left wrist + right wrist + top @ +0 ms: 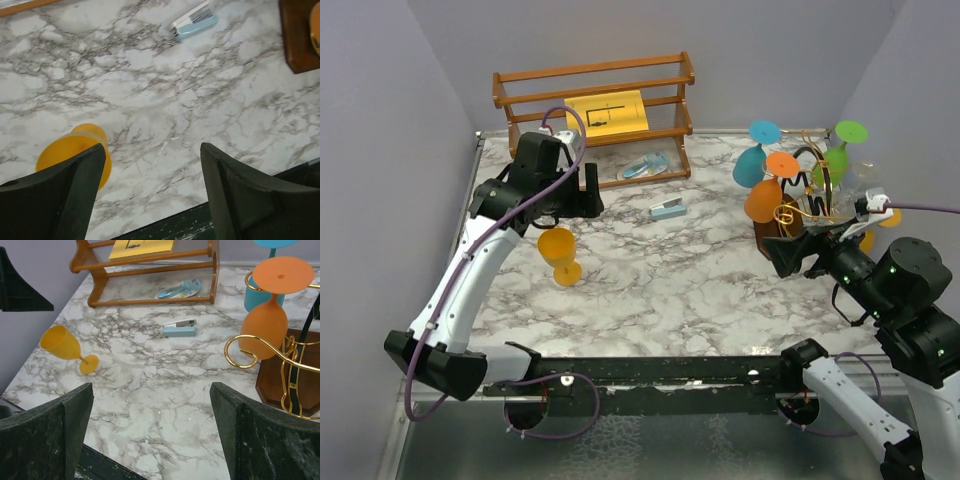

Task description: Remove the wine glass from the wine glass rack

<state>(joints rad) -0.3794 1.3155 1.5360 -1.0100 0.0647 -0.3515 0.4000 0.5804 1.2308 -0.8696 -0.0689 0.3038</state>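
our left gripper [152, 152] hangs with its jaws apart and nothing between them, close above the yellow wine glass [560, 255], which stands upright on the marble table [670, 280], well apart from the wine glass rack [807, 212]. our right gripper [150, 390] is spread wide and empty near the rack, where an orange glass [267, 325], a blue glass [751, 165] and a green glass [835, 163] hang upside down

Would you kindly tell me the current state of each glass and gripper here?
yellow wine glass, upright on table, free
orange wine glass, hanging inverted on wine glass rack
blue wine glass, hanging inverted
green wine glass, hanging inverted
left gripper, open, empty
right gripper, open, empty
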